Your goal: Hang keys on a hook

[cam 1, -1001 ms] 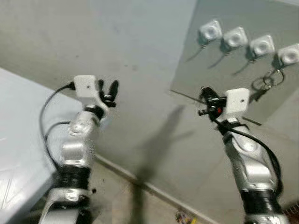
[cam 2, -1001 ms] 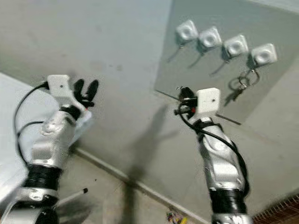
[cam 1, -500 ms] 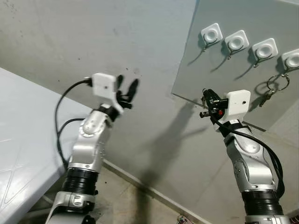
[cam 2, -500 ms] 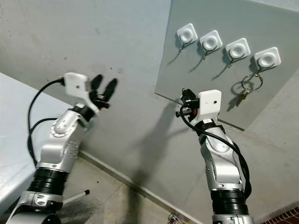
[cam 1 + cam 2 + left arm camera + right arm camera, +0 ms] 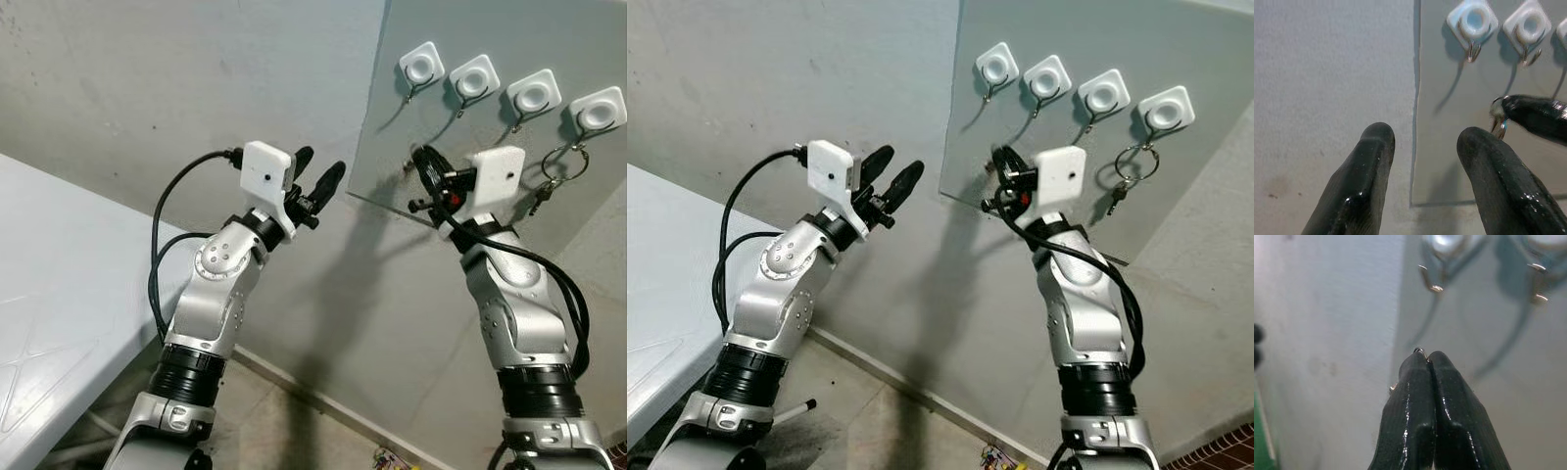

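Note:
A grey panel (image 5: 509, 29) on the wall carries a row of white hooks, the leftmost hook (image 5: 422, 67) bare. A ring with keys (image 5: 560, 166) hangs from the rightmost hook (image 5: 598, 110). My right gripper (image 5: 418, 159) is raised just below the leftmost hook, shut on a small metal key ring (image 5: 1500, 129) that peeks out at its tips (image 5: 1420, 350). My left gripper (image 5: 321, 164) is held up beside the panel's left edge, open and holding nothing, its fingers (image 5: 1371, 161) pointing at the panel.
A white table (image 5: 59, 294) stands at the left, below my left arm. The bare grey wall meets the floor along a skirting line. A table leg stands and small scraps lie on the floor.
My left arm has risen and swung right toward the panel's edge. The right gripper has climbed closer to the leftmost hook, still shut. The camera has also shifted.

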`<state>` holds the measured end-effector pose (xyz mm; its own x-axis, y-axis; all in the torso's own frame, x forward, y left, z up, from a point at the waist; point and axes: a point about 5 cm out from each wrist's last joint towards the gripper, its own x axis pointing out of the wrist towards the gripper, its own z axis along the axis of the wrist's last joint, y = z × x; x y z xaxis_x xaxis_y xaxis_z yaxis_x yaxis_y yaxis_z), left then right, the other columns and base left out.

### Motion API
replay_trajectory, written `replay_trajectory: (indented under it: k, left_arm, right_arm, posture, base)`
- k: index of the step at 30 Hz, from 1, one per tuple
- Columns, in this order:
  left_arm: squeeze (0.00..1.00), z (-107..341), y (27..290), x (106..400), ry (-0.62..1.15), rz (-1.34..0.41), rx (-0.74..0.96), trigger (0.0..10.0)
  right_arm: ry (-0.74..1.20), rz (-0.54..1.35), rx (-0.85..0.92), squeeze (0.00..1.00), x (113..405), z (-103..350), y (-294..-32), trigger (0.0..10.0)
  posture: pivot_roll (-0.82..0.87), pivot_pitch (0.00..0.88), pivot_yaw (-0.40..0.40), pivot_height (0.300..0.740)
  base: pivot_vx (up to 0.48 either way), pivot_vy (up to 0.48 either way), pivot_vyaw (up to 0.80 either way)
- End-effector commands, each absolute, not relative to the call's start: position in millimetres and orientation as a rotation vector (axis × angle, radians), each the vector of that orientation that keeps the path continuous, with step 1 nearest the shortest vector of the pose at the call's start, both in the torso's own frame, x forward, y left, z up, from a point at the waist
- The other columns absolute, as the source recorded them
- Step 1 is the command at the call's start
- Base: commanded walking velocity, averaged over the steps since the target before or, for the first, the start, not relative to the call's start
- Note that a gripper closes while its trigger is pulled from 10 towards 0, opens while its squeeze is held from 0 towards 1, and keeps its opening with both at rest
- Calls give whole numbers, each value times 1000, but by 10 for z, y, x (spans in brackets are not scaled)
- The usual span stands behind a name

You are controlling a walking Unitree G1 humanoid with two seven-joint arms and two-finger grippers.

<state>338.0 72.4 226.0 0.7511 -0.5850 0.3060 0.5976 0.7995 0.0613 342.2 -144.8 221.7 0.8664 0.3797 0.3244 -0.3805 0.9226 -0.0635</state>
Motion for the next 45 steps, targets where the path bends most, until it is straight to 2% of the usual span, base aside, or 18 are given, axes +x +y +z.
replay_trajectory:
  k: [1,10,31,45]
  left_arm:
    - [0,2411,676,3356,-365,-675,-39,10000]
    - [0,2555,682,3307,-399,-681,-23,10000]
    - [0,2563,720,3308,-391,-660,-13,10000]
    - [0,2570,720,3309,-391,-657,-14,10000]
  right_arm:
    - [-368,429,4,0,3428,2323,-1399,10000]
    - [-449,513,64,0,3438,2536,-1176,10000]
    - [-463,420,346,0,3492,2738,-1227,10000]
    - [-420,380,485,0,3440,2770,-1156,10000]
  posture:
    - [-146,17,-48,724]
    - [-133,27,-50,724]
    - [-128,15,-61,724]
    - [-130,14,-58,724]
  base:
    - [0,0,0]
    - [0,0,0]
    - [0,0,0]
    - [0,0,0]
